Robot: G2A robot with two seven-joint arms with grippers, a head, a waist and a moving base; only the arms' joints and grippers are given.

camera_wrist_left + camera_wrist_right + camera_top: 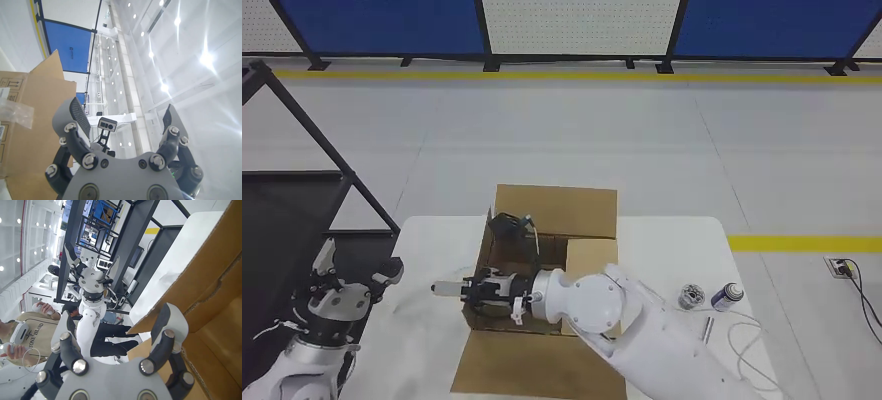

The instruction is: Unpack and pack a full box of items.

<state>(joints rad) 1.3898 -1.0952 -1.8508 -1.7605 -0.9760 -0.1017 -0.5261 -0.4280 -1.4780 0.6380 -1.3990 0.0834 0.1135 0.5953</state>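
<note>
1. Fingers (80,115) of the left gripper (358,270) are spread wide apart. The gripper sits off the left edge of the white table (442,250) and points upward.
2. In the left wrist view, a clear plastic bag (16,113) lies against the outside of the cardboard.
3. At the middle of the table stands the open cardboard box (557,210). Its far flap stands up and its near flap (522,365) is folded out flat toward the robot.
4. The right arm reaches across the box from the right. The right gripper (116,313) is at the box's left wall with its fingers parted. In the right wrist view, the corner of a box flap shows between the two fingers. Whether either finger touches the cardboard cannot be told.
5. Above the box, near the far left corner, is the right arm's black wrist camera with a thin white lead on it.
6. On the table to the right of the box, well apart from it, a small round item (691,295) lies just beside a blue-topped can (727,296).
7. A small cylinder (708,327) lies a little nearer the robot, and a white cable (747,345) loops beside it.
</note>
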